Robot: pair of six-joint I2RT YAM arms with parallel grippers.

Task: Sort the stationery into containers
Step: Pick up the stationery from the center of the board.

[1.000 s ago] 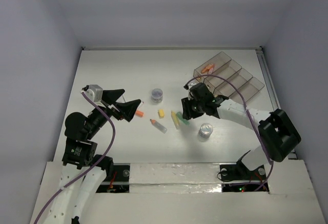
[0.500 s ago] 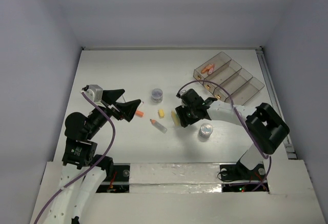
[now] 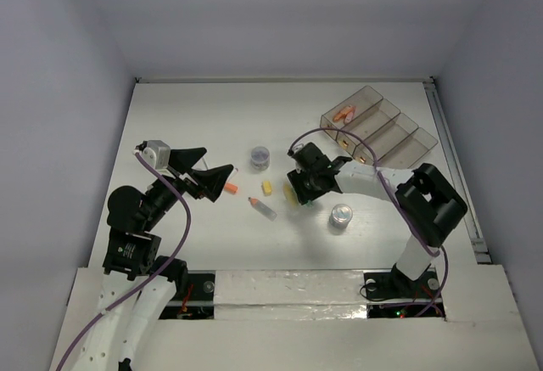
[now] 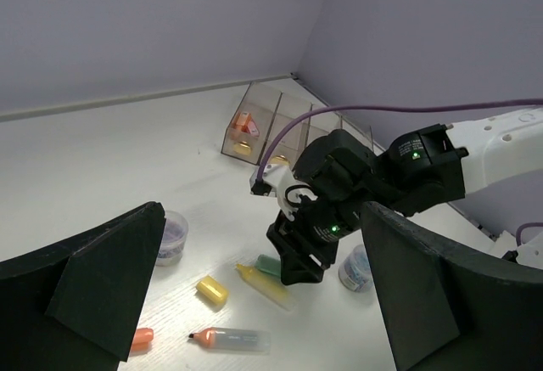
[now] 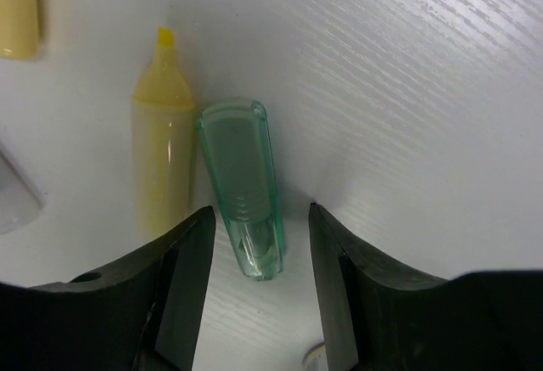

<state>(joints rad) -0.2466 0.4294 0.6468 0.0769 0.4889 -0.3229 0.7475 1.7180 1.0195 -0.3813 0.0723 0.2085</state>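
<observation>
White tabletop (image 3: 195, 116) fills your view, boxed in by pale grey walls, and the piece to watch is the stubby green marker (image 5: 242, 184) lying flat near the middle of it. Your right gripper (image 5: 259, 218) is down over that marker with its jaws spread, one finger on each side. Bare table shows between the marker and the right finger, so nothing is grasped. A yellow marker (image 5: 161, 150) lies just beside the green one on its left, roughly parallel, with its tip pointing away from the gripper. A small yellow bit (image 3: 266, 188) sits a little further left. Near it a thin pen (image 3: 263, 208) with an orange tip lies at a slant, and an orange bit (image 3: 230, 188) rests further left again. A purple tin (image 3: 260, 158) stands behind these, and a silver tin (image 3: 341, 216) stands close to the right gripper, toward the arm bases. The four smoky bins (image 3: 377, 129) run in a staggered row at the far right of the table. The farthest one holds a few orange and pink pieces (image 3: 343, 115). Your left gripper (image 3: 218, 160) hangs above the table on the left side, near the orange bit, with its jaws wide apart and nothing between them.
</observation>
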